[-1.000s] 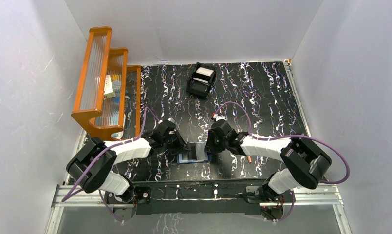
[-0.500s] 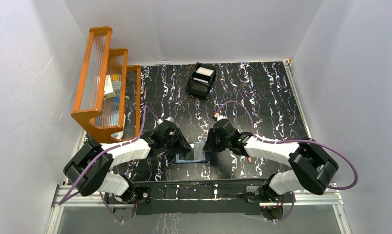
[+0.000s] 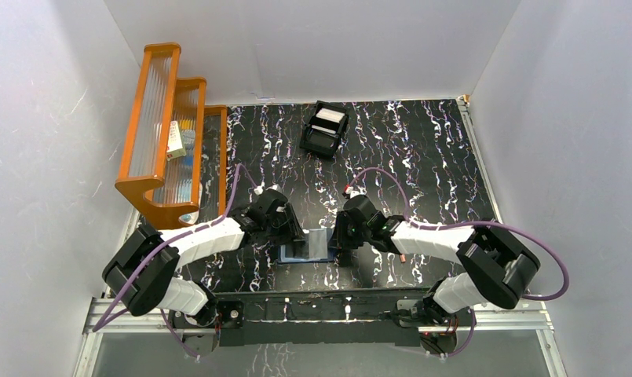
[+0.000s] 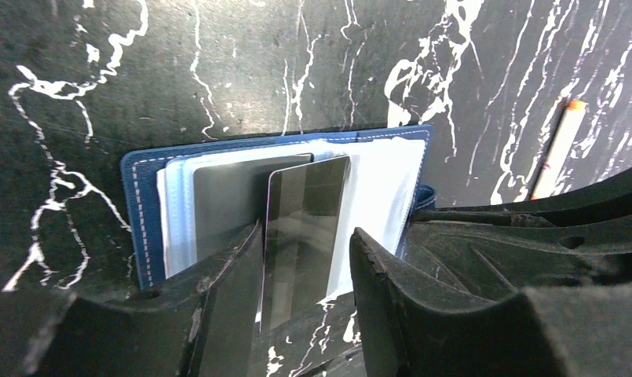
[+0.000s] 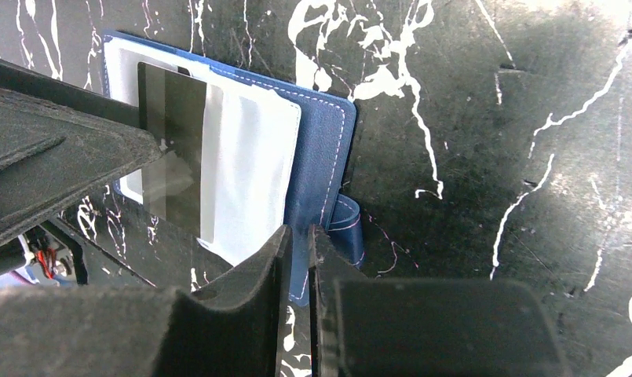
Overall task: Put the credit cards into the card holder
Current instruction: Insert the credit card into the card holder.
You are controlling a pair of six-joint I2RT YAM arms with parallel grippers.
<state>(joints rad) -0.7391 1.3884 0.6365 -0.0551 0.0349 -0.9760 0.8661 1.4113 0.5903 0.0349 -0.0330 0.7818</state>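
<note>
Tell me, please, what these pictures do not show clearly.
Left wrist view: dark card's lower end is hidden behind the left gripper; grip unclear.
Right wrist view: card holder's near edge is hidden behind the right gripper.
Top view: card holder partly covered by both grippers.
Top view: black box's contents too small.

card holder [image 3: 312, 250]: on the surface [image 3: 422, 157], near centre, between both tools
credit cards [image 4: 308, 196]: on the card holder, one leaning between the left tool's jaws
left tool [image 3: 292, 238]: at the card holder's left
right tool [image 3: 341, 247]: over its right edge
stick [image 4: 560, 148]: on the surface, right of the card holder
box [image 3: 323, 129]: far centre
rack [image 3: 167, 133]: far left
</note>
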